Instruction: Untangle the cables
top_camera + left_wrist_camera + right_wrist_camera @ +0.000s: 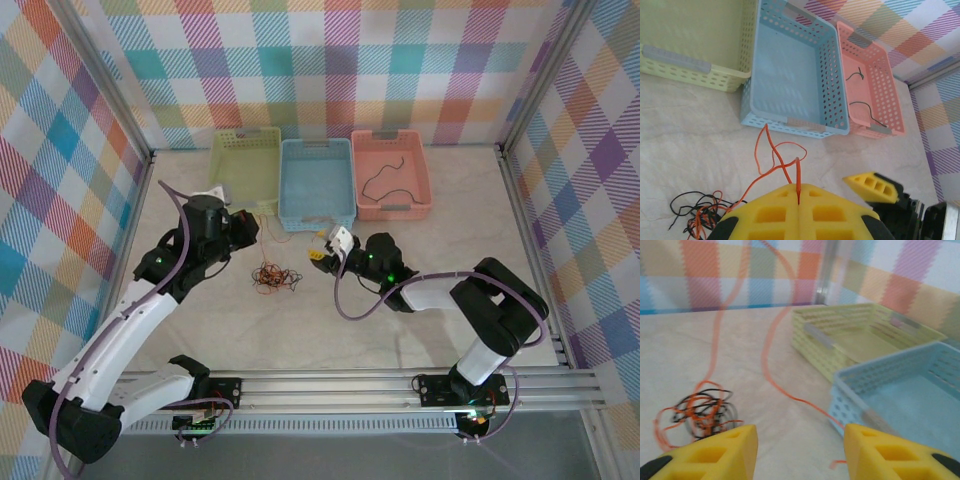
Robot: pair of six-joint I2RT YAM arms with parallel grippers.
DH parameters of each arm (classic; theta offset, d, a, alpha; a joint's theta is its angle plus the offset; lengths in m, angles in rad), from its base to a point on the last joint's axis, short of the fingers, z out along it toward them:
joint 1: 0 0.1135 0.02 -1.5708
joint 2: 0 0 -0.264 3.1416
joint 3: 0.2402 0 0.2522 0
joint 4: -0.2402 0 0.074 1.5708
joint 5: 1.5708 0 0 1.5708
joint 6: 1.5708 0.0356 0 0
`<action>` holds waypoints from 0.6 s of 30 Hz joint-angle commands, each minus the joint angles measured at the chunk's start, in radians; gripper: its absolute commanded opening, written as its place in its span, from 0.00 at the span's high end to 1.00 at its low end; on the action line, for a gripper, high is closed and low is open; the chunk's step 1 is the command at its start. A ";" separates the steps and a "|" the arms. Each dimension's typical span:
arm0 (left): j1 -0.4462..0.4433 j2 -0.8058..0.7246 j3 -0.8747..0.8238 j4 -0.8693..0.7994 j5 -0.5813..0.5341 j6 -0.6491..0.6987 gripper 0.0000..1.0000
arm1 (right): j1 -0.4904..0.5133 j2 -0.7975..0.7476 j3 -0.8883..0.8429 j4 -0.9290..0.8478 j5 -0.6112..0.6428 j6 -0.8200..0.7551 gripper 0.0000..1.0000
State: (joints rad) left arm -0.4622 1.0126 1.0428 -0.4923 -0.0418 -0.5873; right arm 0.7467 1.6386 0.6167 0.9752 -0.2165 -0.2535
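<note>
The blue basket (316,185) is matt perforated plastic; the table (300,330) looks smooth, faintly marbled.

No readable text, brand, number or sign on anything here. Closest thing to labels: the grey strips (675,59) on the rims of the green basket (720,80), blue basket (832,75) and pink basket (890,95) along the far edge of the tabletop. They look blank from where I stand.
</note>
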 commanded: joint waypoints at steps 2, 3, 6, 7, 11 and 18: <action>0.006 0.029 0.032 0.029 0.042 -0.017 1.00 | 0.015 0.029 0.026 0.040 -0.222 -0.040 0.55; 0.005 0.036 0.029 0.033 0.055 -0.017 1.00 | 0.015 0.038 0.036 0.035 -0.246 -0.039 0.56; 0.006 0.048 0.021 0.054 0.103 -0.024 1.00 | 0.023 0.074 0.074 0.006 -0.340 -0.035 0.56; 0.005 0.050 0.018 0.063 0.115 -0.028 1.00 | 0.031 0.086 0.085 -0.002 -0.352 -0.041 0.56; 0.005 0.052 0.015 0.076 0.155 -0.035 1.00 | 0.046 0.121 0.119 -0.005 -0.339 -0.021 0.53; 0.002 0.051 0.014 0.104 0.220 -0.069 1.00 | 0.078 0.176 0.189 -0.063 -0.303 -0.018 0.52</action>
State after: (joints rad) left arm -0.4622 1.0679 1.0447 -0.4309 0.1253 -0.6323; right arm 0.8108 1.7874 0.7677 0.9390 -0.4988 -0.2741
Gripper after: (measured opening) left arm 0.049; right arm 0.479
